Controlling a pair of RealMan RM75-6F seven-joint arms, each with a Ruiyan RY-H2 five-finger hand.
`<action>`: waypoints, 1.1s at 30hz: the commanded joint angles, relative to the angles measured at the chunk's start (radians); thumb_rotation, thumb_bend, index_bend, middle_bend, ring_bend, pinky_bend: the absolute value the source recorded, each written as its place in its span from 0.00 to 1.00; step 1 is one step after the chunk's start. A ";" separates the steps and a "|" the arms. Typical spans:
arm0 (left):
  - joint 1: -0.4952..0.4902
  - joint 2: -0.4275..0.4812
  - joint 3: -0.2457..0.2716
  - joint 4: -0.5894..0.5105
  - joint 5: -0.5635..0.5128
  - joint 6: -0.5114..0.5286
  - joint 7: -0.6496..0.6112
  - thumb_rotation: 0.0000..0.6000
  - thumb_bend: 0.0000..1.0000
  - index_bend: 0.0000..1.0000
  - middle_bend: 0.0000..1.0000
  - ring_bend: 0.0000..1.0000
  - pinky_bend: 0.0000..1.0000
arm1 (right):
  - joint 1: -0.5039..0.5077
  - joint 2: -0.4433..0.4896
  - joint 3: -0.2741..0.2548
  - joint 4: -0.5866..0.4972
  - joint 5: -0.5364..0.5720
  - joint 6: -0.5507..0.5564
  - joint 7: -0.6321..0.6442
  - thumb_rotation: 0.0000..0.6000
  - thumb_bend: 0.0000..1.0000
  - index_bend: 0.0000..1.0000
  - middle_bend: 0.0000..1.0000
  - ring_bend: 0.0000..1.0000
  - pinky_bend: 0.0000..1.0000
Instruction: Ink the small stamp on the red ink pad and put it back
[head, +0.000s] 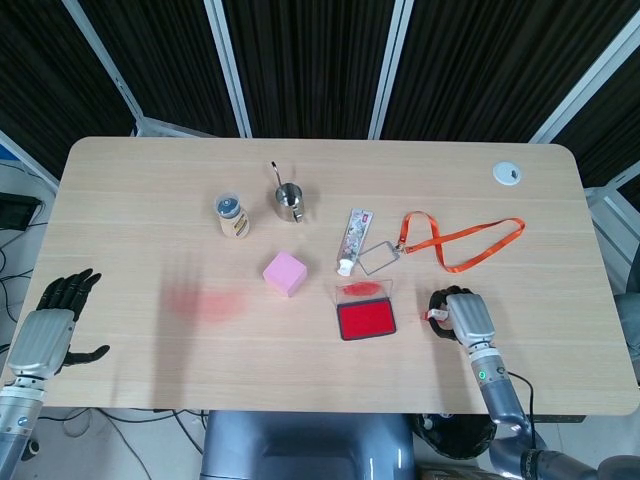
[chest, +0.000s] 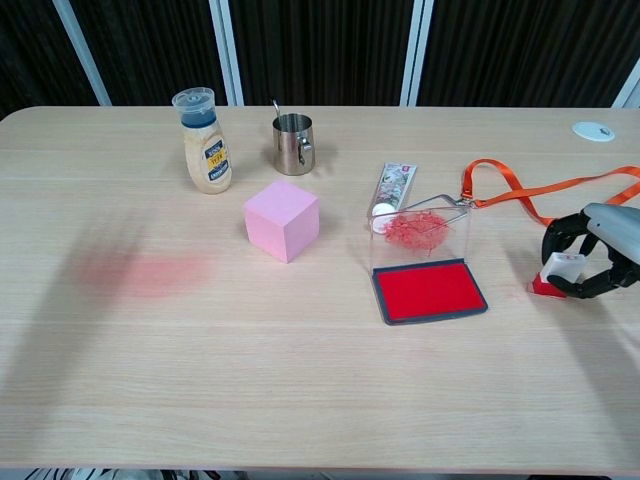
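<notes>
The right hand pinches the small stamp on the table right of the red ink pad; the left hand is spread

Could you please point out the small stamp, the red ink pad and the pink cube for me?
small stamp (chest: 556, 270), chest view, its white top.
red ink pad (chest: 430, 291), chest view, middle of the red surface.
pink cube (chest: 283, 219), chest view, its front faces.
</notes>
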 joint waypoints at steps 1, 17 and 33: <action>0.000 0.000 0.000 0.000 0.000 0.000 0.000 1.00 0.02 0.00 0.00 0.00 0.00 | 0.000 0.000 0.000 -0.001 0.001 -0.002 -0.002 1.00 0.57 0.63 0.47 0.32 0.36; 0.000 0.000 0.000 0.001 0.001 0.001 0.000 1.00 0.02 0.00 0.00 0.00 0.00 | 0.000 0.004 0.004 -0.014 0.014 -0.014 -0.024 1.00 0.54 0.52 0.44 0.30 0.35; 0.000 -0.001 0.000 0.001 0.003 0.002 -0.001 1.00 0.02 0.00 0.00 0.00 0.00 | 0.000 0.009 0.006 -0.026 0.017 -0.015 -0.034 1.00 0.53 0.35 0.43 0.30 0.35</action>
